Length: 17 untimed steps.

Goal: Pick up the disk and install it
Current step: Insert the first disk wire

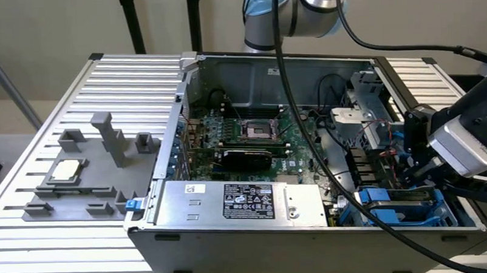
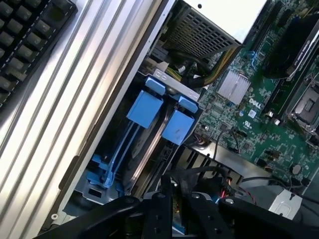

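Here, an open computer case [image 1: 231, 246] sat on a slatted metal worktop [image 1: 69, 252]. At about four o'clock in the exterior view, the arm's tool [image 1: 409, 170] hung inside the case, just above the drive bay [image 1: 455, 215]. The tool was nearly closed, but whether it was pinching anything could not be told. The disk [image 2: 149, 142] appeared to sit edge-on in that bay between blue rails [image 2: 119, 149], just beside a second blue carrier [image 2: 177, 127]. The grey holder [image 1: 91, 178] at nine o'clock carried a small chip [image 1: 66, 170]. Judging by that, the pickup looked done, and the seating nearly or fully done.
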Available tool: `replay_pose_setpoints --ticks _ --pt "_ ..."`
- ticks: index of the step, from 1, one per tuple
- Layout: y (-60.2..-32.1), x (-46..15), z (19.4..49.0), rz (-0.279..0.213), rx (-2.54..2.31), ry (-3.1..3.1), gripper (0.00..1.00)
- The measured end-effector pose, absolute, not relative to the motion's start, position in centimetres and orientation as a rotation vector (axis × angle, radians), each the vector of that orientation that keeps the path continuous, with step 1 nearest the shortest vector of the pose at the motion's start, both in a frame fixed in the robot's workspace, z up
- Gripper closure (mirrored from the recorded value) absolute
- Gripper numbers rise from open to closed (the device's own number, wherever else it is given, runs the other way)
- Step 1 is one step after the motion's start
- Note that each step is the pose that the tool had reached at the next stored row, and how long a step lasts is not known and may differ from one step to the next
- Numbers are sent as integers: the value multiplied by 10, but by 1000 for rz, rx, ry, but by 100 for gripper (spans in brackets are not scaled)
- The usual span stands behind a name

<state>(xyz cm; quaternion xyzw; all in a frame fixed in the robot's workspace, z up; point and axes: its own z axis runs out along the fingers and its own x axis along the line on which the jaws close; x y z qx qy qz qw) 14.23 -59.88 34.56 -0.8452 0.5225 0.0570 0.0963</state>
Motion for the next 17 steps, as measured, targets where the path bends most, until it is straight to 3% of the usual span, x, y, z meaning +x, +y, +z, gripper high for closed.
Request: replay_pose_setpoints --ticks 17 --pt "-603 128 346 140 -2462 1611 83"
